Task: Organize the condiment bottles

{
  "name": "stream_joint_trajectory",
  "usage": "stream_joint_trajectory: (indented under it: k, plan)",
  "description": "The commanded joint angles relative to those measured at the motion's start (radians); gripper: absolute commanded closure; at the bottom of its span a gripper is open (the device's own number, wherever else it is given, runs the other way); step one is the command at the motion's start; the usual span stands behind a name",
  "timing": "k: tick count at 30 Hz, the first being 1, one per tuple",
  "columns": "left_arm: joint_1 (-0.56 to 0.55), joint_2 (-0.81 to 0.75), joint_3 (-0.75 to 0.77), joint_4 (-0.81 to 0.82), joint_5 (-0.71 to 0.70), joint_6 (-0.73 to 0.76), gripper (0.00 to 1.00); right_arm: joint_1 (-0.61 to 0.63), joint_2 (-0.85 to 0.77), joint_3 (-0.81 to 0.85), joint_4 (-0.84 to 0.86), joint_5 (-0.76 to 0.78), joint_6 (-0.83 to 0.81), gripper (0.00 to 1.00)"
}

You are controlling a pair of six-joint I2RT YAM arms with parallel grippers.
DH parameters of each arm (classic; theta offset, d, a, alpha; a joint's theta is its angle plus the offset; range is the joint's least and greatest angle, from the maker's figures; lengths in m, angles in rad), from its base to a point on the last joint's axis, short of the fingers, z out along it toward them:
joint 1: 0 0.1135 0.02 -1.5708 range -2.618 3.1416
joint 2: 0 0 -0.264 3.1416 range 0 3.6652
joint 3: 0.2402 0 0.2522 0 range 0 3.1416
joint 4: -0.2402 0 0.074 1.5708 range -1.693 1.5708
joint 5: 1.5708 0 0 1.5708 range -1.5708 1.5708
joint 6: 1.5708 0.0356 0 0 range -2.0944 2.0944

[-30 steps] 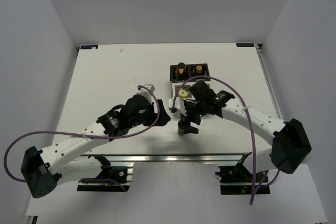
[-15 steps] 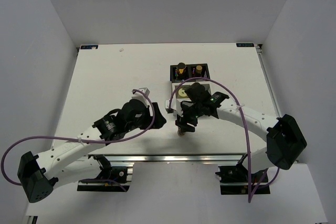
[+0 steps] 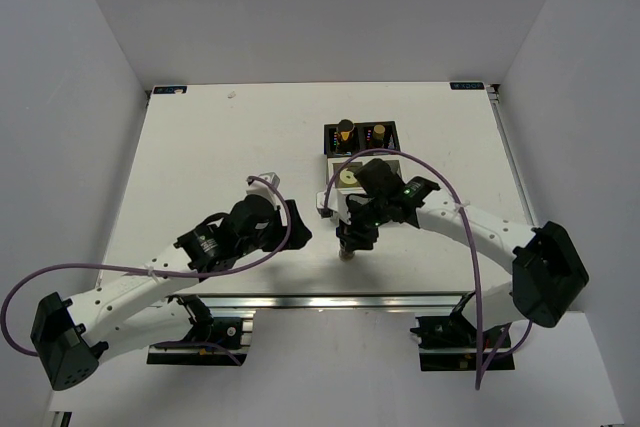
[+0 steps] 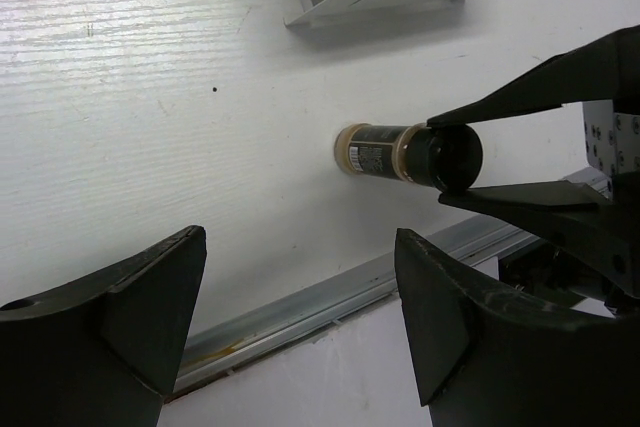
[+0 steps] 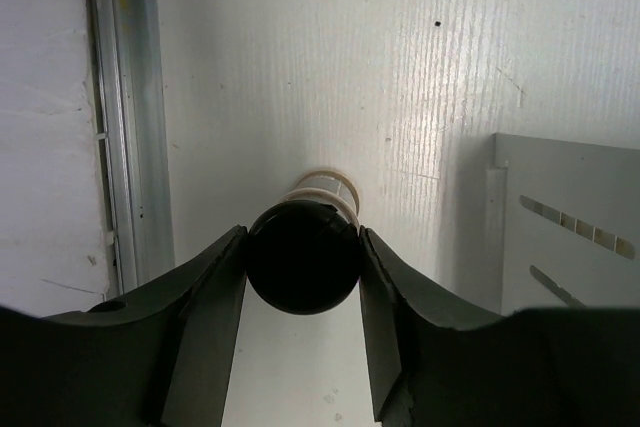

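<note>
Closest to me, just past the metal rail (image 5: 118,117) that runs along the front edge of the white table (image 3: 210,147), a small brown jar (image 4: 385,151) with a black cap stands upright on the tabletop, a little right of the middle. The right gripper (image 5: 301,235) comes down on it from above, and its two dark fingers (image 5: 215,297) press against either side of the cap, so it is clamped on the jar. I cannot tell whether the base rests on the surface or is raised a touch. Just to the left of the jar, and apart from it, the left gripper (image 4: 300,237) hangs over bare table with its jaws spread wide and nothing between them. It points towards the jar, which sits beyond its fingertips rather than between them. A bit farther back, just behind the jar, is the box (image 3: 329,159) with its four compartments. In the near left compartment, which is white, stands a cream bottle (image 3: 348,177), seen from above as a pale round top. The right arm crosses over the near right compartment and hides what is in there. At the far side of the box, the two black compartments each hold one of the tall dark bottles (image 3: 344,132), both upright and side by side, with yellow showing on them.
</note>
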Motion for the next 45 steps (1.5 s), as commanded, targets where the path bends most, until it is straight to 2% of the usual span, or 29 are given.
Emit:
stream_joint_trajectory:
  k: [1,14,20,27,30,45]
  plan:
    - [-0.001,-0.024,-0.008,0.004,-0.023,-0.008,0.15,0.006,-0.057,0.003,-0.015,-0.026,-0.004,1.0]
    - [-0.001,-0.027,-0.023,0.025,-0.016,-0.008,0.15,-0.037,-0.241,0.235,-0.222,-0.089,0.069,1.0]
    - [-0.001,-0.01,-0.029,0.053,-0.007,0.006,0.15,-0.089,-0.285,0.295,-0.184,0.037,0.169,1.0]
    - [-0.001,0.004,-0.025,0.065,-0.003,0.023,0.15,-0.381,-0.215,0.374,-0.176,0.012,0.215,1.0]
    - [-0.001,0.002,-0.031,0.074,-0.001,0.026,0.15,-0.437,-0.18,0.399,-0.161,0.005,0.201,1.0]
    - [0.0,-0.041,-0.069,0.077,-0.006,0.006,0.15,-0.526,-0.083,0.373,-0.127,0.029,0.168,1.0]
